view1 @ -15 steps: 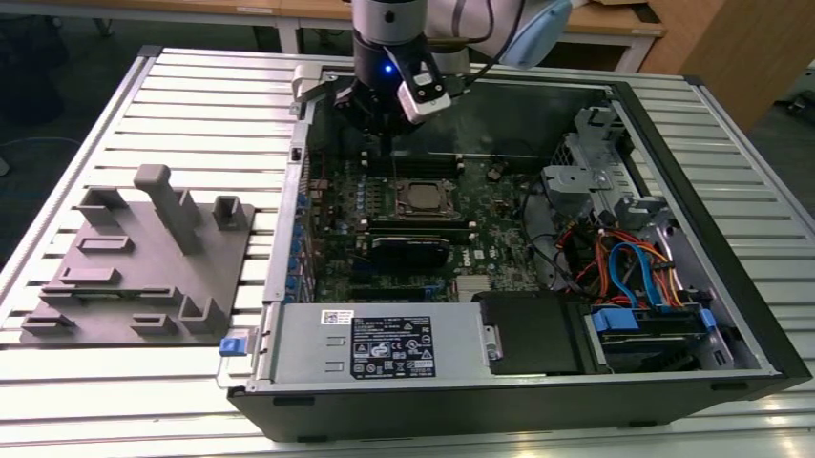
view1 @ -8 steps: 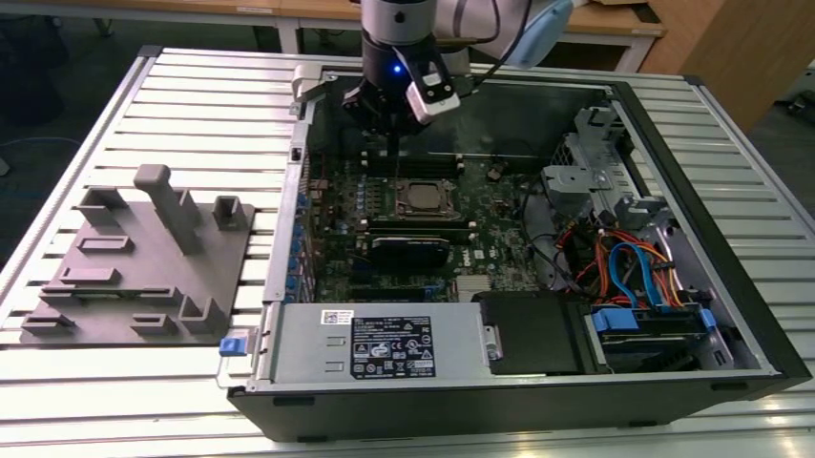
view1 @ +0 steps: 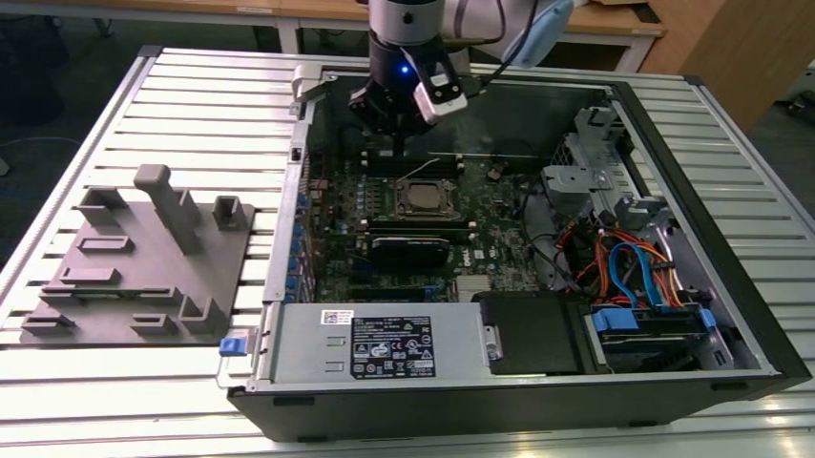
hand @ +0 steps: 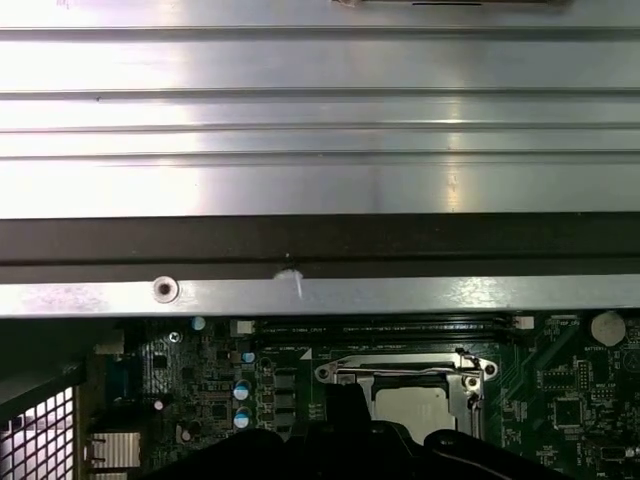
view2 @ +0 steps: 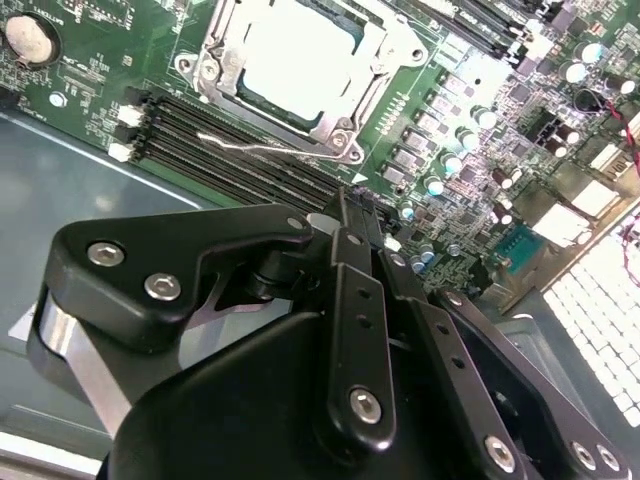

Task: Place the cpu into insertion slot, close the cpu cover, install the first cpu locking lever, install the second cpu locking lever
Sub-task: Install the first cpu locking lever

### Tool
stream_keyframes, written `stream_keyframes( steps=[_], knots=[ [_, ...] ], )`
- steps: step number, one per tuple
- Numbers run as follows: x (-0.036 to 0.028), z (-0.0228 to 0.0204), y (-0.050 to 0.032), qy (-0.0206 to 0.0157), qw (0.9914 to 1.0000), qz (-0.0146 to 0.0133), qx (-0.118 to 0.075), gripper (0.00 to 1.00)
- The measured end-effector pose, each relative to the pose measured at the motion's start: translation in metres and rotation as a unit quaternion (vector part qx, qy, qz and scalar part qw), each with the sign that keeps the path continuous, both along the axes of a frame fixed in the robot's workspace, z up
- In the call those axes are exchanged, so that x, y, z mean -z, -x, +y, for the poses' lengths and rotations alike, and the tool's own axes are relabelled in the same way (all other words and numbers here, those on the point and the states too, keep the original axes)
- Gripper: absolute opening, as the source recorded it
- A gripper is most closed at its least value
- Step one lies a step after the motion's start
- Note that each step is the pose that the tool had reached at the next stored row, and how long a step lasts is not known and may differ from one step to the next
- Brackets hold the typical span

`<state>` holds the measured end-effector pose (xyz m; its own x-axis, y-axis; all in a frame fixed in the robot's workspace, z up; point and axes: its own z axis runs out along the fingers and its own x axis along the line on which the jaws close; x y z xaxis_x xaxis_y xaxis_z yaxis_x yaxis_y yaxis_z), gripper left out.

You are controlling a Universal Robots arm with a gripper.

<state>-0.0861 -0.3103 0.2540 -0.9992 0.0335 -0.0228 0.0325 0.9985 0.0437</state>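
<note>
1. Black two-finger gripper (view1: 399, 156) (view2: 347, 212) hanging inside open black metal computer case (view1: 751, 324), fingertips pointed down at green motherboard (view1: 342, 224).
2. Fingers pressed together, nothing clamped between them, tips just above the board.
3. Dull silvery flat square cpu (view1: 426, 197) (view2: 298, 55) (hand: 412, 405) seated in small square dark insertion slot (view2: 268, 100), just ahead of the fingertips, near but apart from them.
4. Thin square silvery metal cpu cover (view2: 290, 125) lying flat over the socket, its window framing the chip's metal top.
5. Thin silvery wire lever (view2: 270, 150) running along the socket edge closest to the fingertips, partly over long narrow black memory slots (view2: 175, 125); latched or loose, cannot tell.
6. Memory slots sitting between fingertips and socket in the second wrist view.
7. Round silvery coin battery (view2: 28, 38) on the board, well apart from the fingers, past the memory slots.
8. Blue and orange cables (view1: 637, 267) and grey metal drive cage (view1: 593, 143) well apart from the fingers, toward the exterior view's right.
9. Grey metal power supply box with white label (view1: 382, 345) at the case edge, well apart from the fingers, beyond the socket.
10. Grey flat fixture plate with upright blocks (view1: 140, 258) outside the case on ribbed silvery metal table (view1: 191, 86), well apart from the fingers, toward the exterior view's left.
</note>
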Motion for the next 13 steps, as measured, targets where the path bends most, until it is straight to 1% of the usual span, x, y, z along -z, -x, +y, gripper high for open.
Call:
stream_keyframes(
  steps=[2,13],
  knots=[
    [0.0002,0.0000,-0.0013,0.0000,1.00000,0.0000,0.000,0.10],
    [0.0005,0.0000,-0.0021,0.0000,1.00000,0.0000,0.000,0.10]
  ],
)
